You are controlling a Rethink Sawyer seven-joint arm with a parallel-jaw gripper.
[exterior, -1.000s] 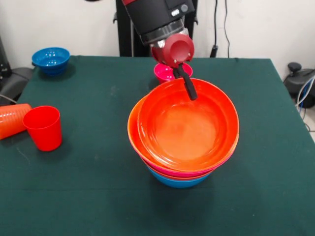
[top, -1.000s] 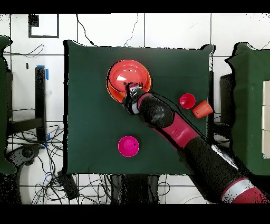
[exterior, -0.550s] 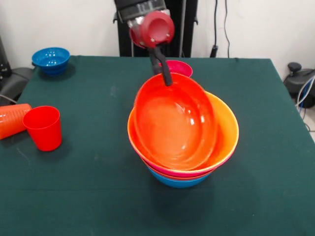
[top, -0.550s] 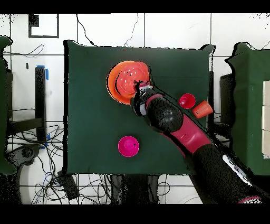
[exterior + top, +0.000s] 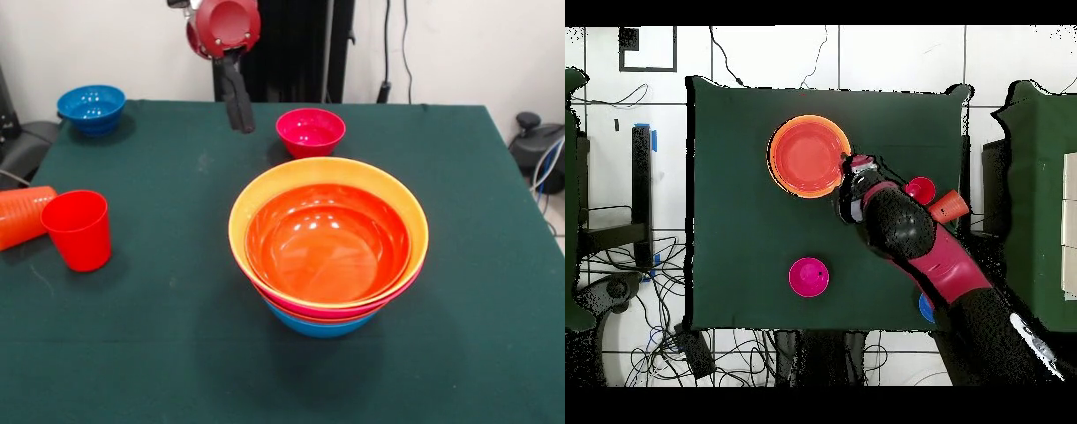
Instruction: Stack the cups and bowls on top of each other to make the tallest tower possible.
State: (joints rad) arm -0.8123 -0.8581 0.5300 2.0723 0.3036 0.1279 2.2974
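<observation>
The tower stands mid-table: a blue bowl at its base, pink and yellow-orange rims above, and a red-orange bowl lying flat on top. From overhead the tower shows as orange rings. My gripper hangs open and empty up and to the left of it, beside the stack. A small magenta bowl sits behind the tower. At the left stand the red cup and the orange cup, which lies on its side. A small blue bowl sits in the far left corner.
A dark green cloth covers the table. Overhead, my arm crosses the table above the cups and hides most of the small blue bowl. Cables and dark equipment lie beyond the table's sides.
The red-orange bowl, held tilted by its rim, has been let go and now lies flat in the tower. My gripper has risen and moved left, away from the stack.
</observation>
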